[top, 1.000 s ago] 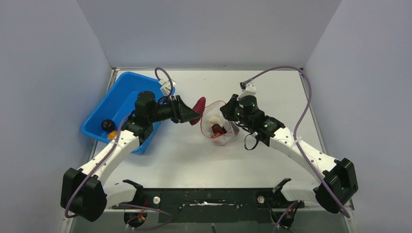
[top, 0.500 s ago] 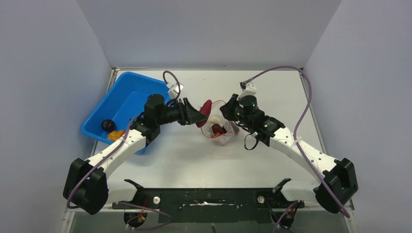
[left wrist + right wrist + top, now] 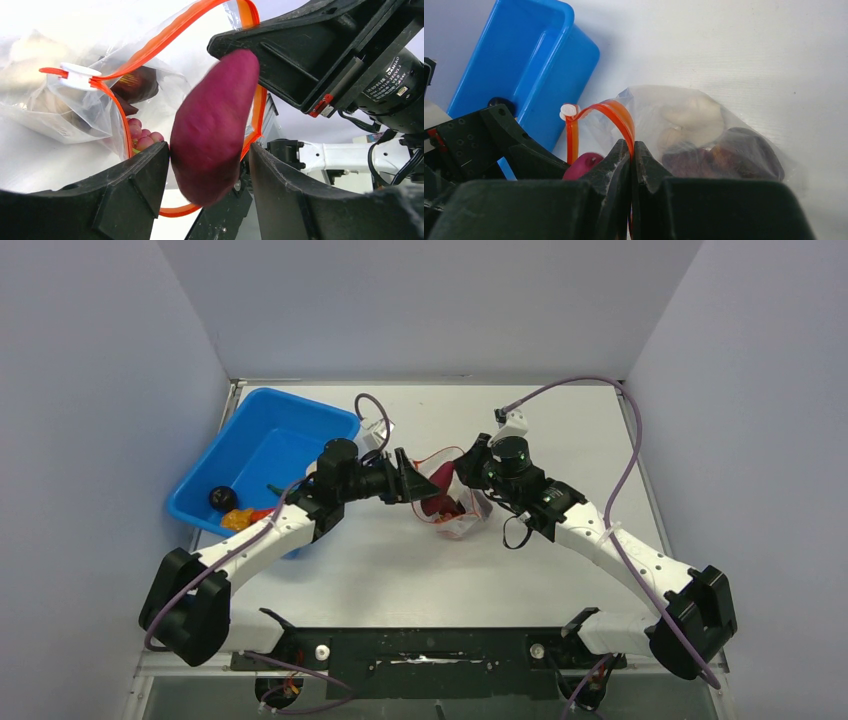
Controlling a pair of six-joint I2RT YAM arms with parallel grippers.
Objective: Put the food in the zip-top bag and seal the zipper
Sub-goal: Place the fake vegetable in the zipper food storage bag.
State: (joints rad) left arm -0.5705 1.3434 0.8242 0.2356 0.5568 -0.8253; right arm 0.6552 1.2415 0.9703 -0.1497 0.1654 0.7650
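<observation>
My left gripper [image 3: 412, 483] is opening around a purple food piece [image 3: 212, 130] in the mouth of the clear zip-top bag [image 3: 455, 525]. The red zipper [image 3: 165, 37] loops open around the piece, with its white slider [image 3: 80, 79] at one end. My right gripper [image 3: 468, 468] is shut on the zipper rim [image 3: 616, 112] and holds the bag's mouth up. Inside the bag [image 3: 704, 130] lie red grapes [image 3: 142, 140], dark pieces and a white piece. The purple piece [image 3: 581, 164] shows just left of my right fingers.
The blue bin [image 3: 260, 440] stands at the left, behind my left arm, with a dark piece [image 3: 219, 498] and an orange piece [image 3: 235, 521] in its near corner. It also shows in the right wrist view [image 3: 524, 65]. Grey walls close in the table.
My left gripper has moved a little right and down, carrying the purple piece into the bag's mouth. My right gripper has kept its hold on the rim.
</observation>
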